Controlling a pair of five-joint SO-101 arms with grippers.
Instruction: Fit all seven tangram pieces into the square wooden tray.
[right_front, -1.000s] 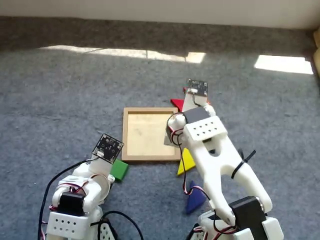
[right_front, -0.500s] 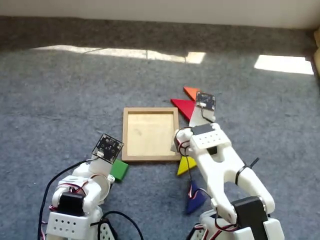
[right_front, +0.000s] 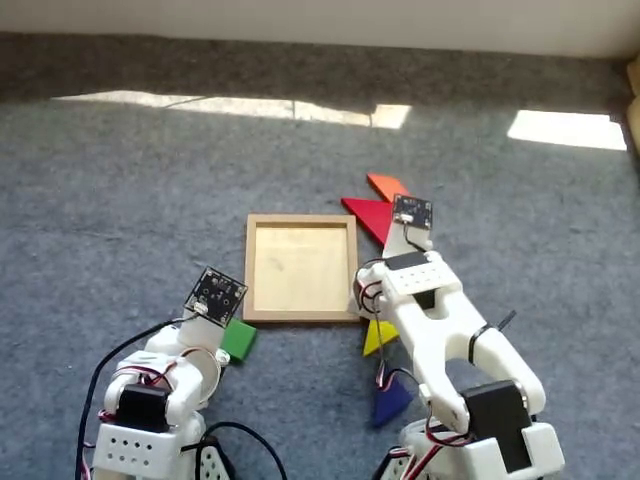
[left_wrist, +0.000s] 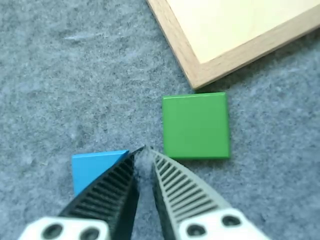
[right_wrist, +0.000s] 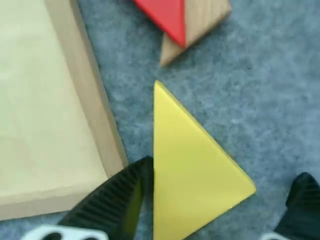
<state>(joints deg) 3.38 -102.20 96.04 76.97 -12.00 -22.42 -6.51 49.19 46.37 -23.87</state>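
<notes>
Right gripper (right_wrist: 222, 172), jaws wide, straddles flat yellow triangle (right_wrist: 190, 175) off 4 o'clock corner of square wooden tray (right_wrist: 85, 90); left gripper (left_wrist: 145, 156) closed, empty.

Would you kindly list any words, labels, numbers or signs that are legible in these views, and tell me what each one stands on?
No text can be read.
Green square and yellow triangle: plain colour, no print.
Wooden tray: bare wood, no label.
Dark boards on the arms' wrists: tiny marks, too small to read.
</notes>
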